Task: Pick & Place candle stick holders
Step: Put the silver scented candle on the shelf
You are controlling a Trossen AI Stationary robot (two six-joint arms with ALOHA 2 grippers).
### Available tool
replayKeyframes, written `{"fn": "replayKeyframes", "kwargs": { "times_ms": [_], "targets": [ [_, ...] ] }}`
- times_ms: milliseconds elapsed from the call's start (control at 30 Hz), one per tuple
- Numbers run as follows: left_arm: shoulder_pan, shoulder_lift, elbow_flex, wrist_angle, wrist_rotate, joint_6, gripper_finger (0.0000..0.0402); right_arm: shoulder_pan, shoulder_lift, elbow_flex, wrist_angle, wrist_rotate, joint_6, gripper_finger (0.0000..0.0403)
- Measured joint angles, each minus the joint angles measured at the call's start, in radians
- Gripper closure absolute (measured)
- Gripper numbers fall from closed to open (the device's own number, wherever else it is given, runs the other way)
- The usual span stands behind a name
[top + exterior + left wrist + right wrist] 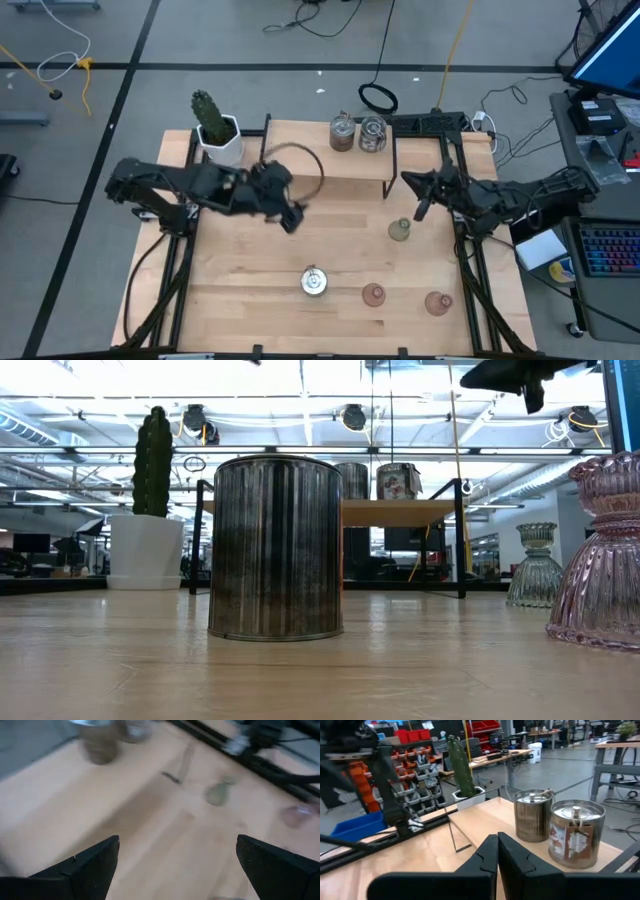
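Observation:
Two silvery lidded tins (343,132) (372,133) stand on a raised shelf at the table's far side; they also show in the right wrist view (532,815) (575,832). A third silvery tin (314,282) (275,548) stands near the front edge. The pale green holder (399,230) (218,793) and two pink holders (373,294) (437,302) stand at the right front. My left gripper (290,215) (175,865) hovers open over the table's middle. My right gripper (420,205) (496,855) is shut, above the table, just beyond the green holder.
A cactus in a white pot (215,125) stands at the far left corner. The shelf (400,510) rests on thin black legs. Bare wood (250,270) lies at the left front. A cable loop (378,98) lies on the floor beyond the table.

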Motion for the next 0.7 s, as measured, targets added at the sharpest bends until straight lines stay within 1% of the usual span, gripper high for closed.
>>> {"fn": "replayKeyframes", "kwargs": {
  "times_ms": [133, 200, 267, 500, 600, 700],
  "targets": [
    [-0.047, 0.083, 0.0, 0.085, 0.049, -0.012, 0.0007, 0.023, -0.043, -0.032, -0.001, -0.001, -0.006, 0.0402],
    [-0.054, 0.122, 0.0, 0.109, 0.084, -0.044, 0.0007, 0.039, -0.066, -0.043, -0.001, -0.002, -0.007, 0.0402],
    [-0.054, 0.149, -0.001, 0.108, 0.127, -0.101, 0.0007, 0.052, -0.09, -0.052, 0.0, -0.026, -0.014, 0.0402],
    [-0.068, 0.202, -0.001, 0.068, 0.283, -0.396, 0.0007, 0.091, -0.161, -0.089, -0.001, -0.028, -0.02, 0.0402],
    [-0.096, 0.206, -0.001, -0.002, 0.321, -0.543, 0.0007, 0.107, -0.187, -0.102, -0.001, -0.028, -0.023, 0.0402],
    [-0.14, 0.207, -0.001, -0.076, 0.319, -0.686, 0.0007, 0.118, -0.209, -0.11, -0.003, -0.03, -0.031, 0.0402]
  ]
}}
